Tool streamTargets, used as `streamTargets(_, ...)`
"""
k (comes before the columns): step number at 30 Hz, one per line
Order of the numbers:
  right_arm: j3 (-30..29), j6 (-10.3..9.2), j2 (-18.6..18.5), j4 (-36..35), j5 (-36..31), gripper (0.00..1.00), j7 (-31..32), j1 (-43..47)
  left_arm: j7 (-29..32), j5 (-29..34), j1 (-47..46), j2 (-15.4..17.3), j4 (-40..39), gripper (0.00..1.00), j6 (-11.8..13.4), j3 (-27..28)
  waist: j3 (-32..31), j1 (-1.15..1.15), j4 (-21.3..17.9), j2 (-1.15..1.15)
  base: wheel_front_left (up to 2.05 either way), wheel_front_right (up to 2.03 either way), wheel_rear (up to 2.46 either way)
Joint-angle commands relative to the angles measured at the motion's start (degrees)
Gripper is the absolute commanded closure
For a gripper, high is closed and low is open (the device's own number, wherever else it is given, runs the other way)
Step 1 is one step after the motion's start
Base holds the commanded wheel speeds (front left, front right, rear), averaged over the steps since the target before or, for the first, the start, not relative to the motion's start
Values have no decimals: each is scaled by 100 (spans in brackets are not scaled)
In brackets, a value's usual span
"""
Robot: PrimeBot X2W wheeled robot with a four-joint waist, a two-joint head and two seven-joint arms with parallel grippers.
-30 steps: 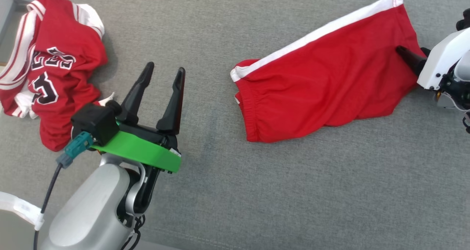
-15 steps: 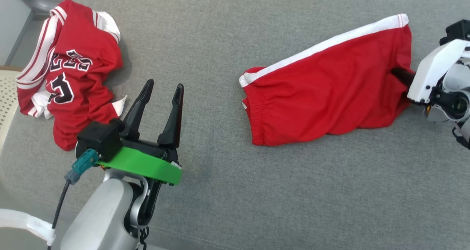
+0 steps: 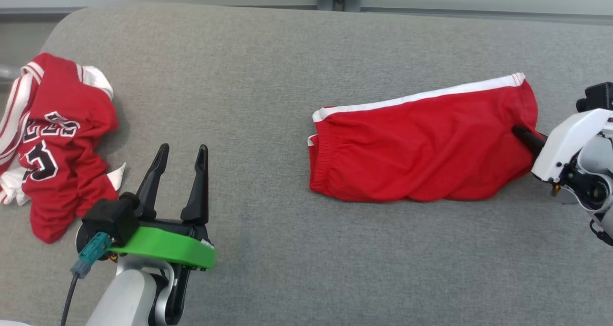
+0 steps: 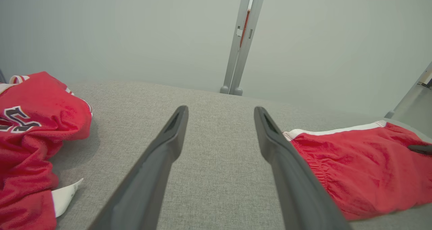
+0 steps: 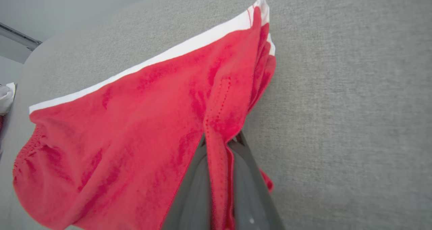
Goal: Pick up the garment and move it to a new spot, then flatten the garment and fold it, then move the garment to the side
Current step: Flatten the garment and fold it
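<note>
Two red garments share the grey cloth-covered table: a crumpled jersey against the left edge, and the shorts - the piece being worked - lying toward the right edge, about midway between the near and far edges. The shorts lie long and fairly flat, the white stripe running along their far side and the elastic waistband facing the middle of the table. They appear doubled over, one leg on the other, so the folding looks partly done and turning the leg end over toward the waistband is probably the step in hand.

The right gripper comes in from the right edge and is clenched on the leg end of the shorts. In the right wrist view a ridge of red cloth is pinched between its two fingers, and the fabric tents up toward that pinch. Holding the garment at the end nearest the edge makes sense: a lift from there can bring the leg end over toward the waistband while the rest stays flat. A single pinch point could also let the layers slip apart.

The left gripper hovers over bare table near the near-left corner, just beside the jersey - jaws wide apart, grasping nothing. It seems parked there to stay clear of the shorts.
</note>
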Motion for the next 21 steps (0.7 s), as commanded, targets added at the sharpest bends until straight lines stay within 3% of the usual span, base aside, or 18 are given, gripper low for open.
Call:
streamTargets(1,-9,-1,-121,-37,28,100,-86,146,-16,54,128,-33,-27,0,-29,82,-269,0,-402,-1,0,0,0)
streamTargets(9,129,0,-497,-279,-260,100,-338,134,-10,282,351,-196,1,0,-175,299,-311,0,-662,-1,0,0,0)
streamTargets(15,328,0,-355,-762,-625,100,-479,-165,-10,442,354,-382,87,0,-291,314,-374,0,-590,-1,0,0,0)
streamTargets(21,542,0,50,-932,-932,100,-558,-307,-10,609,383,-518,235,0,-416,337,-456,0,-300,-1,0,0,0)
